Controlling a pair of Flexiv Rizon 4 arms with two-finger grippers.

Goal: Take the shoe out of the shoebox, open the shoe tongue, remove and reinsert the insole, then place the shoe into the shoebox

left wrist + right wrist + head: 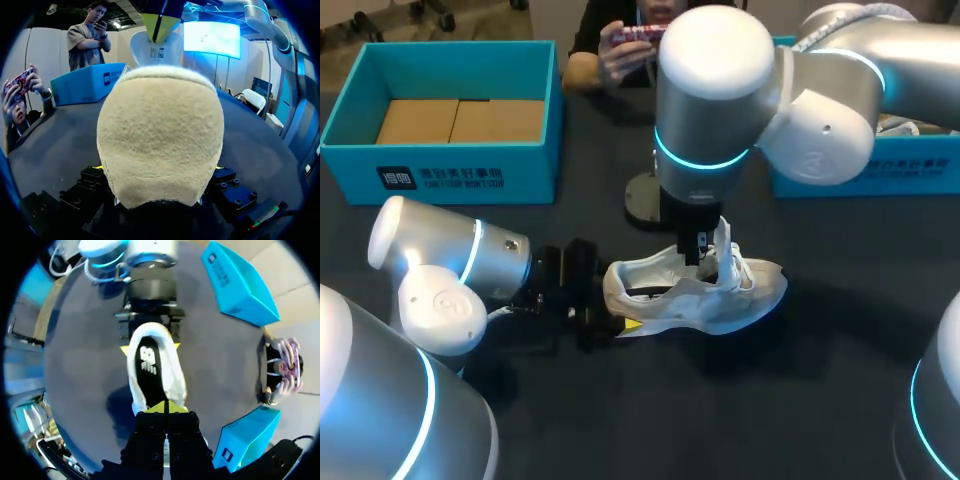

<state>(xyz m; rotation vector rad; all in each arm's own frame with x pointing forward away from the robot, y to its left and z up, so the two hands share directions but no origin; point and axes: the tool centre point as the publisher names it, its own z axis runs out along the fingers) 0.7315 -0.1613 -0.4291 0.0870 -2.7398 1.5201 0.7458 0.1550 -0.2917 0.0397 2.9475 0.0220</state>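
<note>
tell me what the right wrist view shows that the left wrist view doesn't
Only the right wrist view: the black insole lying inside the shoe, seen from above.
Only the left wrist view: the beige heel from behind, and the white tongue standing up behind the right gripper's fingers.
Both: the left gripper clamping the heel, and a blue box.
</note>
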